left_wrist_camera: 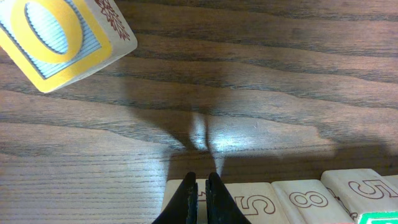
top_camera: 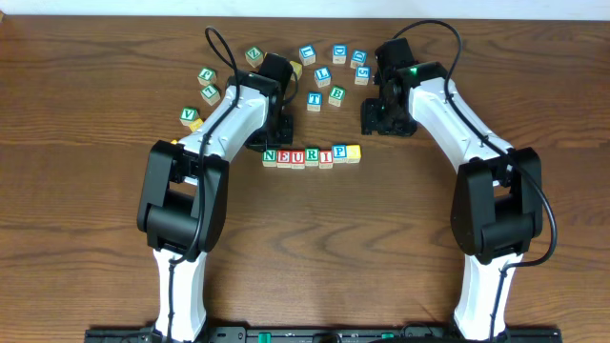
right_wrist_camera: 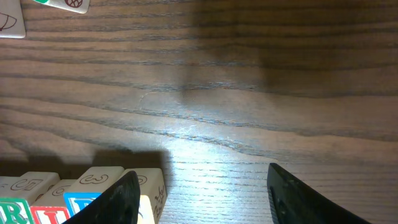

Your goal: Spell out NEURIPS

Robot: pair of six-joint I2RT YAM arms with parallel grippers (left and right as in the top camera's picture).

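Wooden letter blocks [top_camera: 303, 156] lie in a touching row mid-way across the dark wood table [top_camera: 95, 105]. They read N-E-U-R-I-P, with a yellow-sided block [top_camera: 354, 151] butted against the P; its letter is too small to read. The left gripper [top_camera: 283, 124] hangs just behind the row's left end, fingers nearly together and empty. The right gripper [right_wrist_camera: 202, 177] is spread wide, holding nothing, behind the row's right end. If that last block is not an S, fetch one from the loose blocks [top_camera: 334, 71] and set it flush without nudging the P.
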